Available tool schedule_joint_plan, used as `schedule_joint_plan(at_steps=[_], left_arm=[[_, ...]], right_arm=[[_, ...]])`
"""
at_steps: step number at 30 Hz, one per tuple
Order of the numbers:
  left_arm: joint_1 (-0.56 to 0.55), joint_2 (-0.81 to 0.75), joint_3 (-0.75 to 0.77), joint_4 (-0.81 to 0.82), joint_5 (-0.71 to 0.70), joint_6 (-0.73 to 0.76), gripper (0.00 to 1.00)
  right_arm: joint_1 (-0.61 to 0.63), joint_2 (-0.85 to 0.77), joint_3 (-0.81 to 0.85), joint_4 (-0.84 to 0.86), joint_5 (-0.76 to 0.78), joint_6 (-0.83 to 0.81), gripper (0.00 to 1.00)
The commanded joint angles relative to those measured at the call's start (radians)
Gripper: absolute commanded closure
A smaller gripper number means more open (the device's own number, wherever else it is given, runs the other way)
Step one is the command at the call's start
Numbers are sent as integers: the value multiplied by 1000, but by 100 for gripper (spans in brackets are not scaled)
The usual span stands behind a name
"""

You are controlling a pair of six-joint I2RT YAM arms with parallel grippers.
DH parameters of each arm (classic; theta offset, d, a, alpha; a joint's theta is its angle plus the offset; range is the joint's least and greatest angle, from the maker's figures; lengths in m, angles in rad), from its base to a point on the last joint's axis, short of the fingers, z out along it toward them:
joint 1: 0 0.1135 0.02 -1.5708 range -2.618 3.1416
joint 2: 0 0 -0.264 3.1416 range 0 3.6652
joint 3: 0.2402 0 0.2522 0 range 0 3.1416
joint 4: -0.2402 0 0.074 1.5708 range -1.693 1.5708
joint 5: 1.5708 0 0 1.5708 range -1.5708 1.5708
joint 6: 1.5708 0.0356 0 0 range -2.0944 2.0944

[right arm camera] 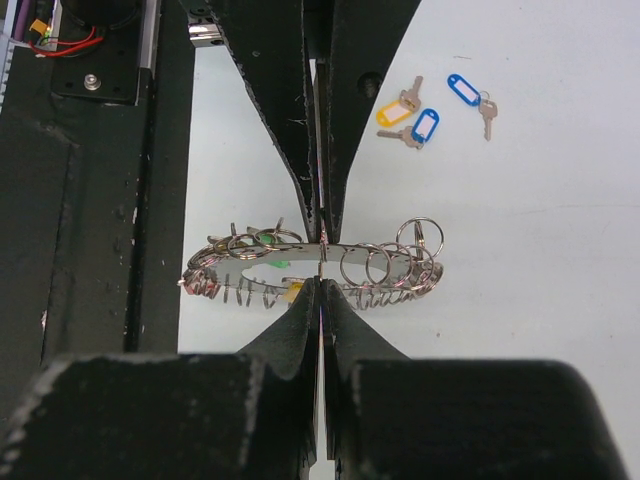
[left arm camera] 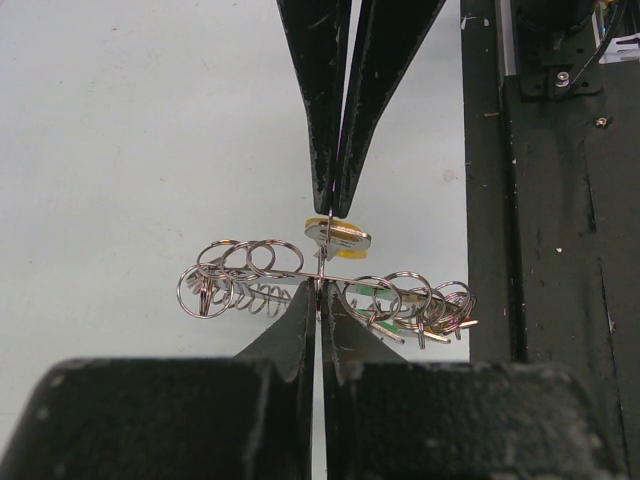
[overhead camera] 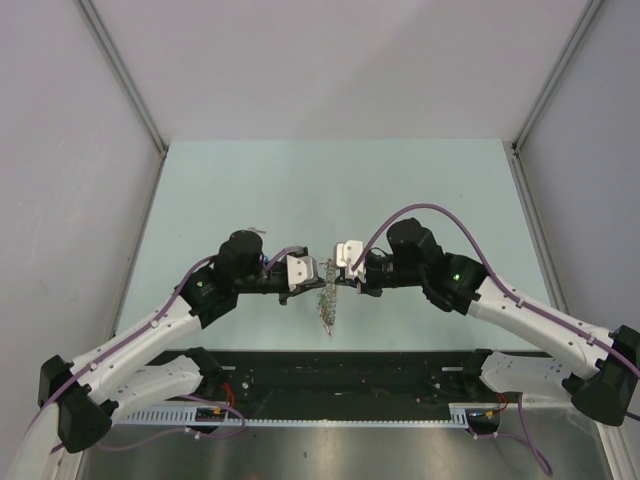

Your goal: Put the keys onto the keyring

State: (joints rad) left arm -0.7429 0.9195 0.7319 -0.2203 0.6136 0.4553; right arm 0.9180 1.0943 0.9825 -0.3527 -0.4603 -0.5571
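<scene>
Left gripper (left arm camera: 318, 292) clenched on keyring (overhead camera: 327, 290), right gripper on a yellow-tagged key, tip to tip; ring runs 12–6 from above. Right wrist view: keys (right arm camera: 430, 105) at 1 o'clock, beyond left gripper; left arm likely nearer.

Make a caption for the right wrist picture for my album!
The left hand pinches the keyring and the right hand holds a yellow-tagged key at it; three tagged keys lie loose on the table nearby.

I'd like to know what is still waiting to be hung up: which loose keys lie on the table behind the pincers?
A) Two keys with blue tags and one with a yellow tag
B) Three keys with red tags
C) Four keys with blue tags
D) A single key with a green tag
A: in the right wrist view a blue-tagged key, a second blue-tagged key and a yellow-tagged key lie loose on the table.
</scene>
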Motion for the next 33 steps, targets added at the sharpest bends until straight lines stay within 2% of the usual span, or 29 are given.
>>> schedule_joint_plan(at_steps=[1, 33], left_arm=[[4, -30, 6, 38, 28, 31, 100], [4, -24, 6, 35, 31, 29, 100]], right_arm=[[7, 7, 42, 27, 2, -1, 100], [13, -2, 42, 27, 35, 0, 100]])
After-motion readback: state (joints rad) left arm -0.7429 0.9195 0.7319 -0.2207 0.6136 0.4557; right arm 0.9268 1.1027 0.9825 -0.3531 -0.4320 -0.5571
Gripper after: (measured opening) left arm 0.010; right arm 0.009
